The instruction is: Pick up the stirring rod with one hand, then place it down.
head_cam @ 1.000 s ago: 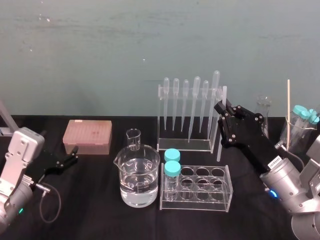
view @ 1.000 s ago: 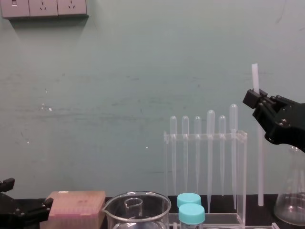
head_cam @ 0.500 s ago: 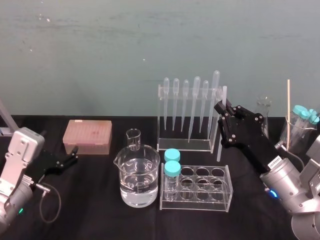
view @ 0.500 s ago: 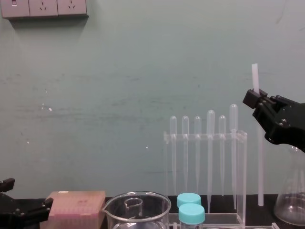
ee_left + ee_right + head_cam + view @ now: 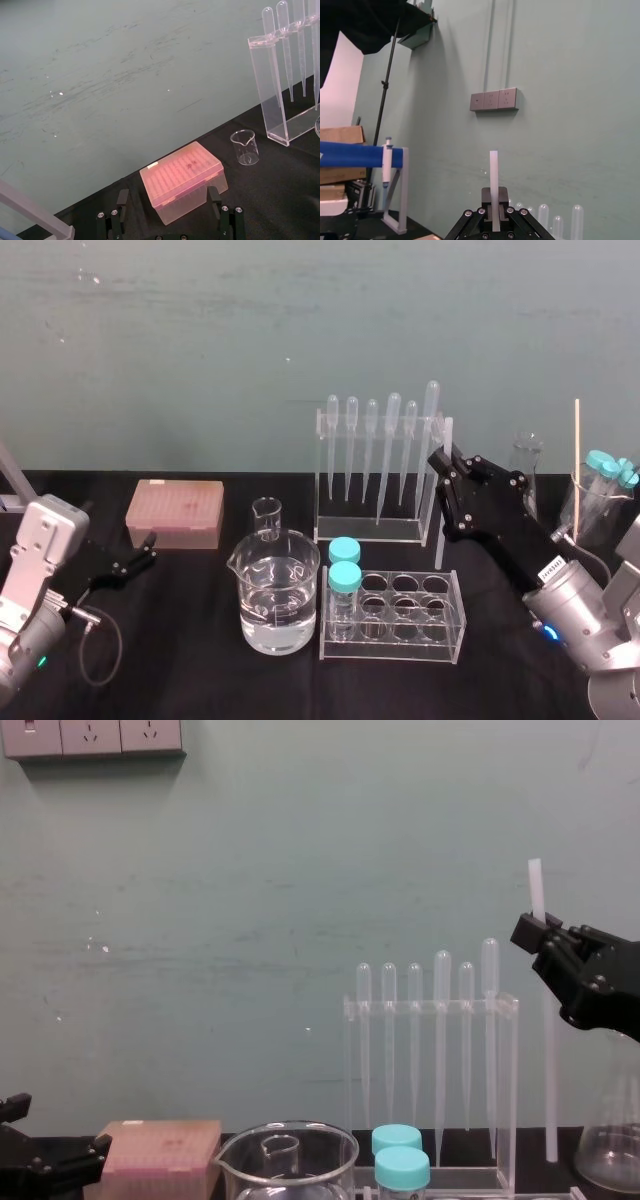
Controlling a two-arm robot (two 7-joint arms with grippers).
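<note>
The stirring rod [image 5: 438,540] is a long translucent-white stick held upright just right of the pipette rack. My right gripper [image 5: 441,460] is shut on its upper part, with a short length sticking out above the fingers. In the chest view the stirring rod [image 5: 548,1080] hangs from the right gripper [image 5: 535,928] with its lower end near the table by the rack. The right wrist view shows the stirring rod [image 5: 493,170] rising from between the right gripper's [image 5: 493,196] closed fingers. My left gripper [image 5: 135,562] rests open at the near left, in front of the pink box.
A clear pipette rack [image 5: 375,455] stands mid-table, with a water-filled beaker [image 5: 275,595] and a small beaker [image 5: 267,515] to its left front. A tube rack [image 5: 395,615] holds two blue-capped tubes. A pink tip box [image 5: 175,512] sits left. A flask [image 5: 527,465] and a beaker holding a wooden stick [image 5: 600,500] stand right.
My right gripper and the rod have shifted slightly to the right and down. The left arm has not moved.
</note>
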